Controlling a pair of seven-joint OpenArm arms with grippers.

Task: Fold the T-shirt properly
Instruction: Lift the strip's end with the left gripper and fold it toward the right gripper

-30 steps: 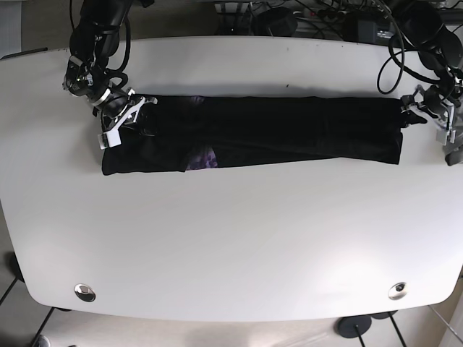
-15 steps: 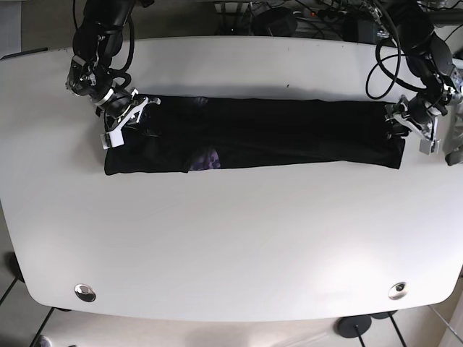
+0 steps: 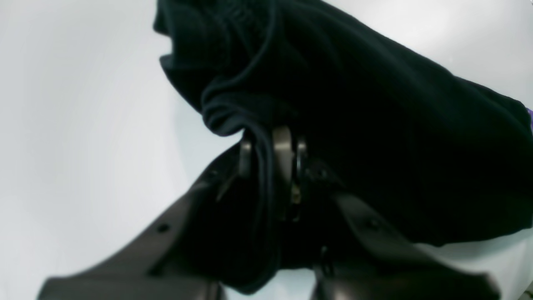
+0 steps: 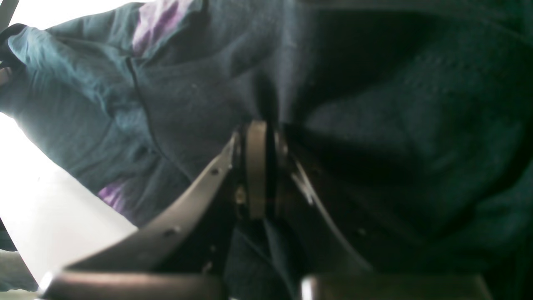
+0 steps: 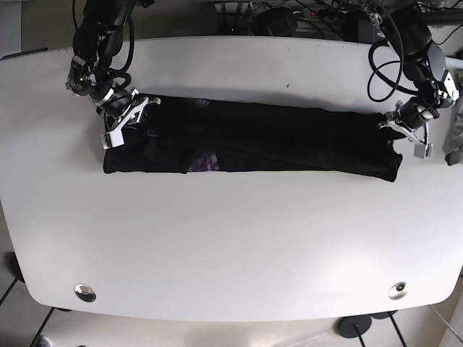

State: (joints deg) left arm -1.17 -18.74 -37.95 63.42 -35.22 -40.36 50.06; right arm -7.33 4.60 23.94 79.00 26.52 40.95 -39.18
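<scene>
Close up in the left wrist view, the left gripper point(image 3: 270, 150) is biting down on a bunched edge of the black T-shirt point(image 3: 374, 125). Its fingers point(image 3: 283, 154) are pressing together with a rolled ridge of cloth caught between them, and the fabric is spilling away from the tips, up and off to the right. To the left of the tips the bare white table point(image 3: 75, 125) is showing.

The right wrist view is telling the same story on the other side. The right gripper point(image 4: 258, 166) is pinching the T-shirt point(image 4: 187, 104), with its fingers point(image 4: 255, 166) drawn in tight on a fold. Dark cloth is lying all around the tips, and streaks of a purple print point(image 4: 158, 16) are peeking out beyond them and to the left. A bright patch of table point(image 4: 50, 216) is sitting down at the left, beside the finger.

Stepping back to the base view, the T-shirt point(image 5: 253, 137) is lying as a long, narrow black band across the far half of the table point(image 5: 231, 238). The right gripper point(image 5: 119, 116) is clamping its end on that view's left, by the far corner. The left gripper point(image 5: 405, 130) is gripping the opposite end. A spot of the purple print point(image 5: 206, 160) is showing along the band's near edge, closer to the right gripper. Past the table's far edge, black cables point(image 5: 304, 18) are lying in a tangle.
</scene>
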